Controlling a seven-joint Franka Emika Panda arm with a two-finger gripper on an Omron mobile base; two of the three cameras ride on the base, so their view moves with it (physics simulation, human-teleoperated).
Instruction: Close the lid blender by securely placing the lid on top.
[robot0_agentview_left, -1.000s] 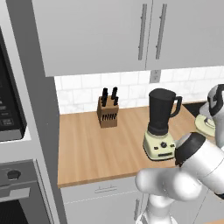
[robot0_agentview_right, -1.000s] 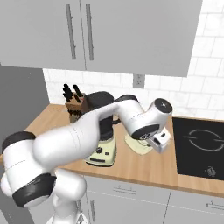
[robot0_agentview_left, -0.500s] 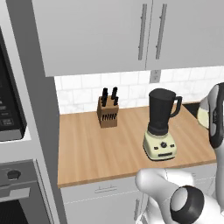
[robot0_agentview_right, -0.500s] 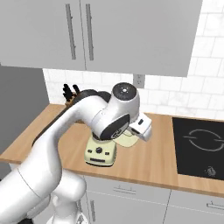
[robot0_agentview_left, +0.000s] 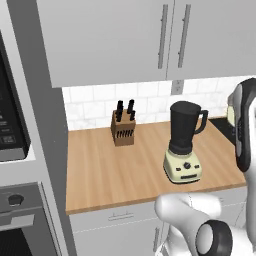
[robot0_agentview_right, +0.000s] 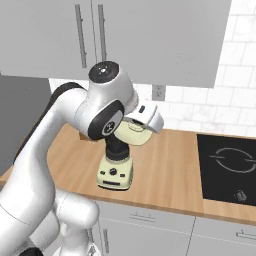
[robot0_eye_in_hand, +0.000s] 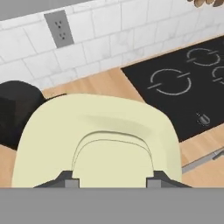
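The blender (robot0_agentview_left: 183, 145) stands on the wooden counter, its dark jar (robot0_agentview_left: 185, 123) open at the top above the cream base (robot0_agentview_left: 182, 168). In the right base view the base (robot0_agentview_right: 116, 173) shows under my arm, and the jar is mostly hidden behind the arm and the lid. My gripper (robot0_agentview_right: 136, 129) is shut on the cream lid (robot0_agentview_right: 131, 135), held in the air about level with the jar's top. In the hand view the lid (robot0_eye_in_hand: 100, 135) sits between my fingertips (robot0_eye_in_hand: 65, 179), and the jar (robot0_eye_in_hand: 17, 111) lies off to the left.
A wooden knife block (robot0_agentview_left: 123, 128) stands by the tiled wall, left of the blender. A black cooktop (robot0_agentview_right: 227, 167) lies in the counter to the right. An outlet (robot0_eye_in_hand: 59, 28) is on the wall. Cabinets (robot0_agentview_left: 150, 35) hang overhead.
My gripper has risen from counter height to the right of the blender, carrying the lid up and left toward the jar's top. The blender has not moved.
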